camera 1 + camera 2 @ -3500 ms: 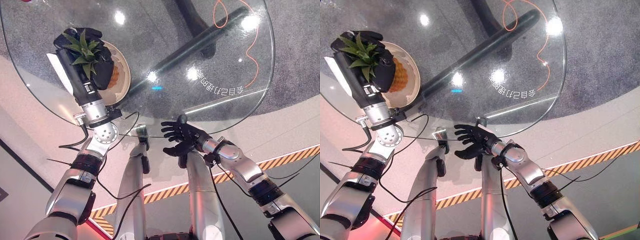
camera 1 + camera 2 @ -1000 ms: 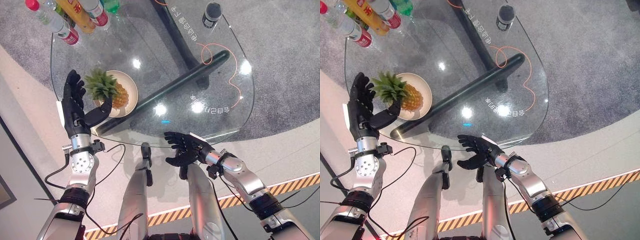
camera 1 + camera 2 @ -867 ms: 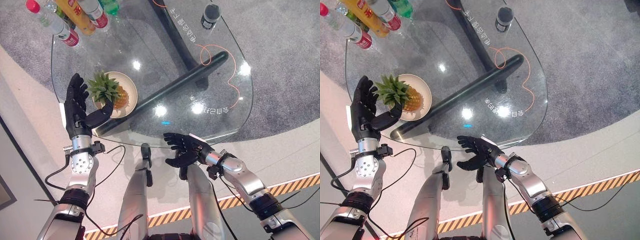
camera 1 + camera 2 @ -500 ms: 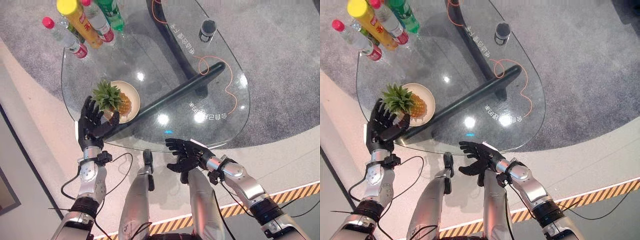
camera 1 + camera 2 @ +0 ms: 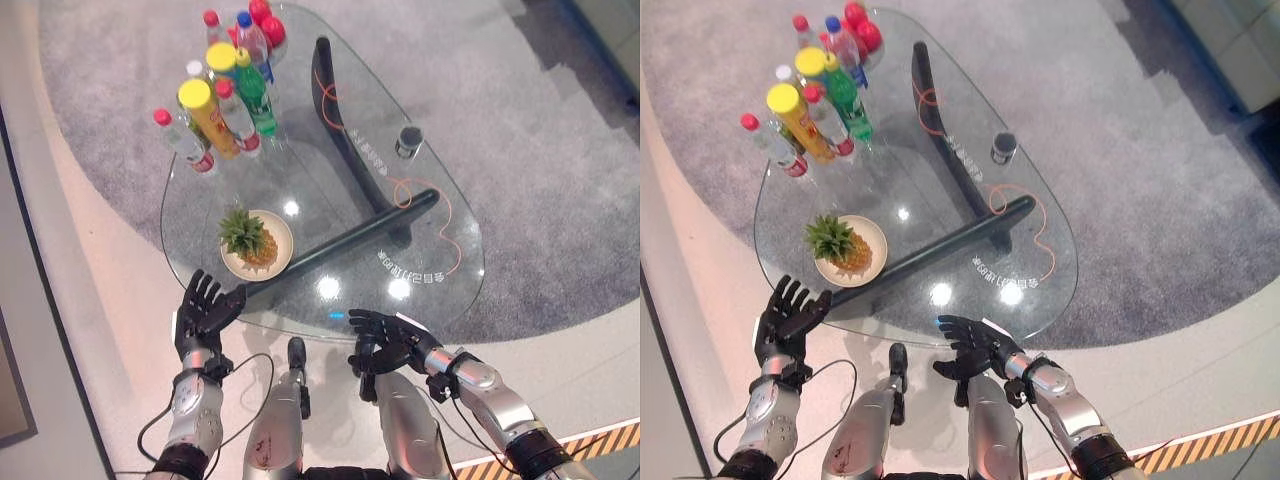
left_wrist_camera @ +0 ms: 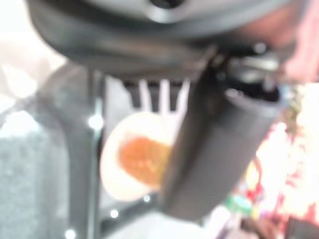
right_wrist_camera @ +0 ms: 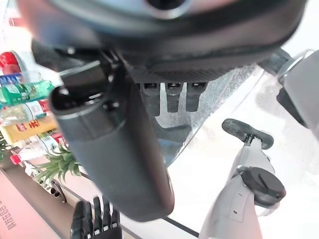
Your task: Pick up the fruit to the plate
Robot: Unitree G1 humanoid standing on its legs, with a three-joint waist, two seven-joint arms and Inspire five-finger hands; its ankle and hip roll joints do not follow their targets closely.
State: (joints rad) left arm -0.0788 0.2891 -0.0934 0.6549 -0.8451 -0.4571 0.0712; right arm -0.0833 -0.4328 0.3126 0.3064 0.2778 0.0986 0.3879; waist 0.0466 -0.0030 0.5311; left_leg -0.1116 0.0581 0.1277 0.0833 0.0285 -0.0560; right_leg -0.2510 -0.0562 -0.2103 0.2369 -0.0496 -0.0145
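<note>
Left eye view: left hand [image 5: 205, 310] at the near-left edge of the glass desk [image 5: 440, 205], fingers spread straight, thumb out toward the desk rim, holding nothing. Right hand [image 5: 385, 340] at the near edge of the desk, fingers splayed and relaxed, empty. One pineapple [image 5: 250, 238] lies on one cream plate [image 5: 279, 231] on the left part of the desk, leafy crown toward the left rim; it is apart from both hands. At the far end stands a cluster of bottles [image 5: 228, 85], with red and yellow caps and one green bottle among them; they overlap, so an exact count cannot be given. One small dark cylinder [image 5: 406, 140] stands alone near the right rim. An orange line runs across the glass

Right eye view: same layout. Left hand [image 5: 788, 312] open just beside the desk rim, near the plate [image 5: 874, 236] but not touching it. Right hand [image 5: 975, 350] open, nothing in it

Left wrist view: blurred. Thumb [image 6: 214, 149] stands straight; past it the plate [image 6: 112, 167] with the orange body of the pineapple [image 6: 142, 159] on it

Right wrist view: thumb [image 7: 117, 154] and fingers [image 7: 174, 94] extended, no contact. The left hand [image 7: 94, 221] shows beyond, with the pineapple's leaves [image 7: 60, 164] and bottles [image 7: 25, 109]
</note>
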